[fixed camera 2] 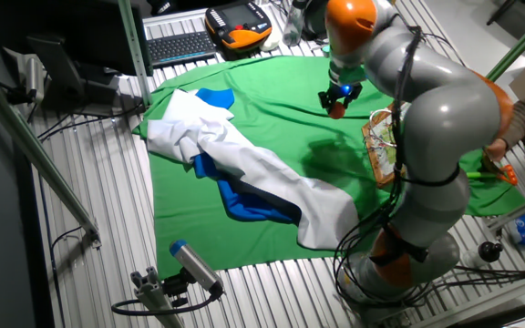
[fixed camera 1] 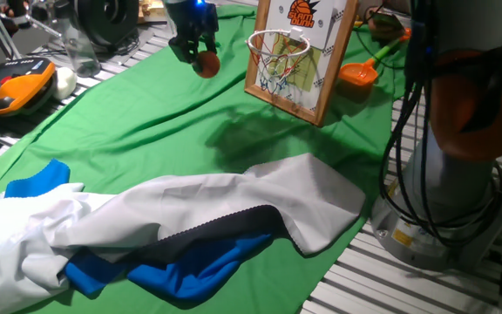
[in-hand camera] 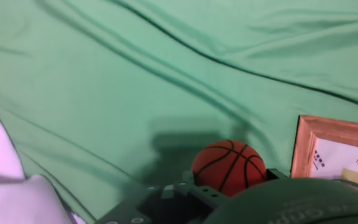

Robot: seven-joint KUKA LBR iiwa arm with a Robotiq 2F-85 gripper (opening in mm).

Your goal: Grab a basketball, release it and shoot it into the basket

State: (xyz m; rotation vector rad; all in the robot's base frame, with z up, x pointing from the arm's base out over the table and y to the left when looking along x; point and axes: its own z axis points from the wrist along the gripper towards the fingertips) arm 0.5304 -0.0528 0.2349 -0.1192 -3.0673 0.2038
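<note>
The basketball [fixed camera 1: 207, 64], small and orange with dark seams, hangs above the green cloth at the tips of my gripper [fixed camera 1: 196, 52]. The gripper looks shut on it. The other fixed view shows the ball [fixed camera 2: 336, 109] under the gripper [fixed camera 2: 338, 98] too. In the hand view the ball [in-hand camera: 229, 167] sits low and right of centre, its lower part hidden behind the hand's dark housing [in-hand camera: 179, 199]. The basket [fixed camera 1: 276, 45] has a white rim and net on a wood-framed backboard [fixed camera 1: 308, 61]. It stands just right of the ball at about the same height. The backboard's frame [in-hand camera: 309, 149] also shows in the hand view.
A green cloth [fixed camera 1: 146, 113] covers the table. A crumpled white and blue cloth [fixed camera 1: 190, 214] lies near the front. An orange scoop with a green handle [fixed camera 1: 360, 71] sits behind the backboard. A pendant [fixed camera 1: 11, 92] and a cup [fixed camera 1: 81, 52] are at the left, and the arm's base [fixed camera 1: 460, 174] at the right.
</note>
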